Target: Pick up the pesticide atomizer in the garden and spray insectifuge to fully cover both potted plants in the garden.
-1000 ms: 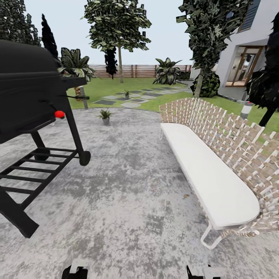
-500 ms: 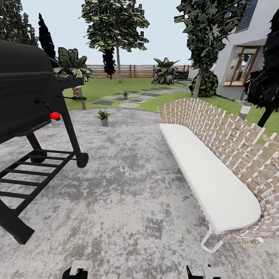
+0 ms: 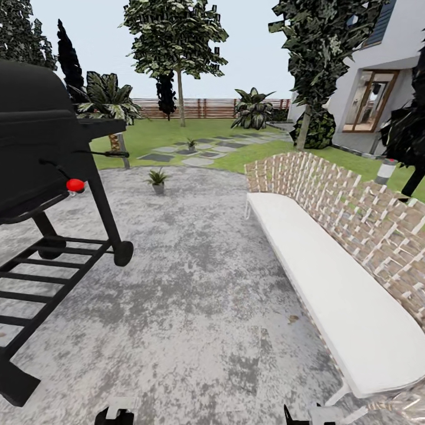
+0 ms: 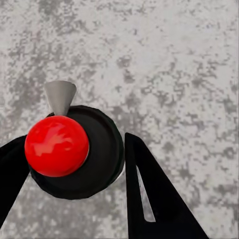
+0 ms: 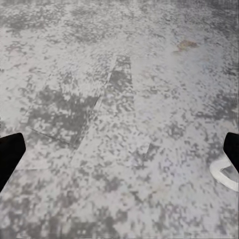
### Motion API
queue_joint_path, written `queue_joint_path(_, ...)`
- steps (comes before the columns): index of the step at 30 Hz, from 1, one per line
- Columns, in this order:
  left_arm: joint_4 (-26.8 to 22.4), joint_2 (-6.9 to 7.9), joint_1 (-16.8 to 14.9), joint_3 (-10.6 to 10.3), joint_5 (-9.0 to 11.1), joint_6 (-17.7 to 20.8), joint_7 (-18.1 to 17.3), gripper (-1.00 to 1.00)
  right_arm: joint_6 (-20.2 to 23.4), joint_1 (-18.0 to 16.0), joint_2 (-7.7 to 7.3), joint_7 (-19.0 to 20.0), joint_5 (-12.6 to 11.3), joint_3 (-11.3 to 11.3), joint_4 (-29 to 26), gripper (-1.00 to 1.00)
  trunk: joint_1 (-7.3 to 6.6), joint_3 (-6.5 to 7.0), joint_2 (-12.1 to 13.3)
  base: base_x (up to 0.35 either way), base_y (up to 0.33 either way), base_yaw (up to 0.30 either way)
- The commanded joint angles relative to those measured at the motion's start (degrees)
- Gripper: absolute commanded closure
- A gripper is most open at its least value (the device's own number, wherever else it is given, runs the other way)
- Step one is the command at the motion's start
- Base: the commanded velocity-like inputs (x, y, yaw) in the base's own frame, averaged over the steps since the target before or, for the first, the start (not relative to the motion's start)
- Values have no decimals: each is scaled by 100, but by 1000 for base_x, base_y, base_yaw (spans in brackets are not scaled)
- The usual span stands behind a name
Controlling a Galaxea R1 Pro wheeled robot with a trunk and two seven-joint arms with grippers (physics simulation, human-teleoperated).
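Both potted plants sit a little lower in the head view than a second ago, while the grill and the bench have slid outward and grown larger, so the whole picture has shifted with the camera and nothing on the ground has moved. The nearer potted plant [image 3: 157, 179] stands on the far edge of the grey mottled patio [image 3: 195, 277], just where the paving meets the lawn [image 3: 177, 131]. The second potted plant [image 3: 190, 144] is farther off, among the flat stepping stones [image 3: 198, 154] on the grass. Behind them a slatted brown fence [image 3: 206, 108] closes the garden, with a tall tree [image 3: 176, 41] in front of it and broad-leaved plants to either side.

To the left a black grill [image 3: 41, 153] on a wheeled frame looms close, a red knob [image 3: 75, 185] on its front. To the right runs a long bench [image 3: 348, 301] with a white seat and woven back; a white house [image 3: 378, 82] stands beyond it.

At the bottom edge of the head view the tops of both arms just show. In the left wrist view the left gripper [image 4: 74, 199] has its dark fingers around the pesticide atomizer, above the patio; a red ball on a black disc lies between them in that picture. In the right wrist view the right gripper [image 5: 119, 159] is wide apart and empty over the paving.
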Motion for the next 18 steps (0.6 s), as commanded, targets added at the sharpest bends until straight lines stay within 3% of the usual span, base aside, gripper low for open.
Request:
queue_joint_path(1,5,0,-4,-44,41,-19,-5,100,-16,-2,2,1,27,-14,2,-100,2,-5,-2,333,125,0)
queue_joint_path(18,5,-3,-4,-44,41,-19,-6,100,-16,-2,2,1,27,-14,2,-100,2,-5,-2,297,205,0)
